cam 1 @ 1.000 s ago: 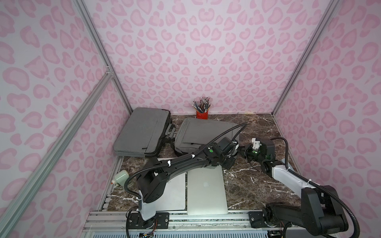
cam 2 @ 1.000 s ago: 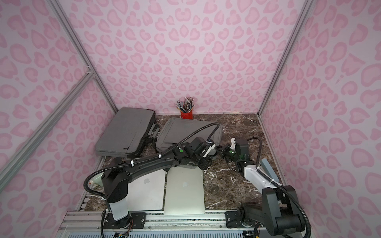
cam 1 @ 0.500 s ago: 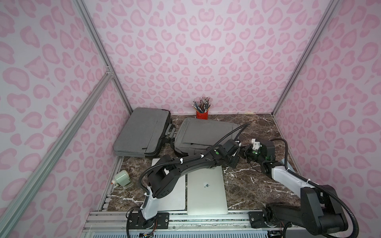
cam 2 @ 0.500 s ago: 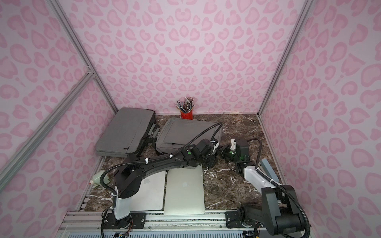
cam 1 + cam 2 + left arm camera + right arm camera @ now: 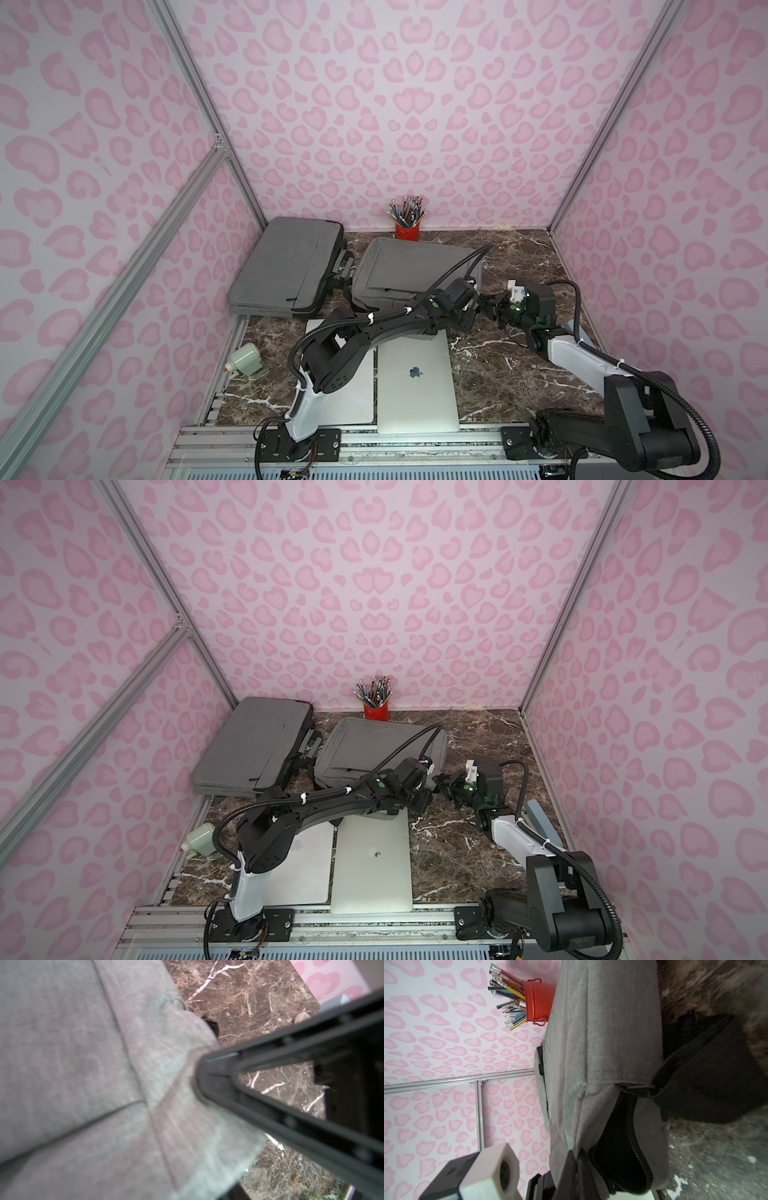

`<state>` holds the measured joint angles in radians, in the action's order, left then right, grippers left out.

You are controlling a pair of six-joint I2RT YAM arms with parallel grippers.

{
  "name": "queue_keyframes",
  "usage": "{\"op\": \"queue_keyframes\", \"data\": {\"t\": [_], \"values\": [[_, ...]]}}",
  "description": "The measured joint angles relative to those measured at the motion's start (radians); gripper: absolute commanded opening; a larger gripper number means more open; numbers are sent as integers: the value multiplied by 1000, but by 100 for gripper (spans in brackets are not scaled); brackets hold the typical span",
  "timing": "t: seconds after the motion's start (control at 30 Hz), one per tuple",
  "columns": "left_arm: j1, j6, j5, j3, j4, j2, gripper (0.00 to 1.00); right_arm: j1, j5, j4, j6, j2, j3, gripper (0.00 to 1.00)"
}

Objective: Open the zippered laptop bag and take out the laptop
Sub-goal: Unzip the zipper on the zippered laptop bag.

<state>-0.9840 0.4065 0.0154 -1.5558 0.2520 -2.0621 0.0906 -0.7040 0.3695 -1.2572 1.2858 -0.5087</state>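
Front edge of table (image 5: 503,374): a closed silver laptop (image 5: 415,399) lies logo up. A second laptop (image 5: 357,395) lies flat just beside it on the left, partly under the left arm. A pale green object (image 5: 245,360) sits near the left wall, apart from both.

Both arms meet at the near right corner of the bag (image 5: 411,266). The left gripper (image 5: 204,1076) is closing on the grey fabric at the bag's upper lip, and the cloth puckers round its tips. The right gripper (image 5: 654,1089) is closed on the pull (image 5: 632,1087) at the end of the zip (image 5: 635,1147). The zip stands open round this corner. The gap shows only dark lining; I cannot make out the contents. The bag lies flat mid-table, just behind the laptops.

Further back, on the left, a second grey bag (image 5: 286,266) lies just beside the first. A red pencil cup (image 5: 406,232) stands upright at the back wall, close behind the bag.
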Motion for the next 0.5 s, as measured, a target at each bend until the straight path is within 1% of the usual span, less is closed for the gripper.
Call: {"op": "queue_keyframes", "data": {"t": [0.07,0.13,0.27,0.5], "values": [[2,-2,0,-4,0,-5,25,-3,1,3,0,1,0,0],[1,-8,0,-8,2,-8,25,-4,0,8,0,4,0,0],[2,-16,4,-17,6,-13,14,-5,-3,15,0,11,0,0],[7,-31,16,-19,10,-13,6,-8,-9,28,1,24,0,0]]}}
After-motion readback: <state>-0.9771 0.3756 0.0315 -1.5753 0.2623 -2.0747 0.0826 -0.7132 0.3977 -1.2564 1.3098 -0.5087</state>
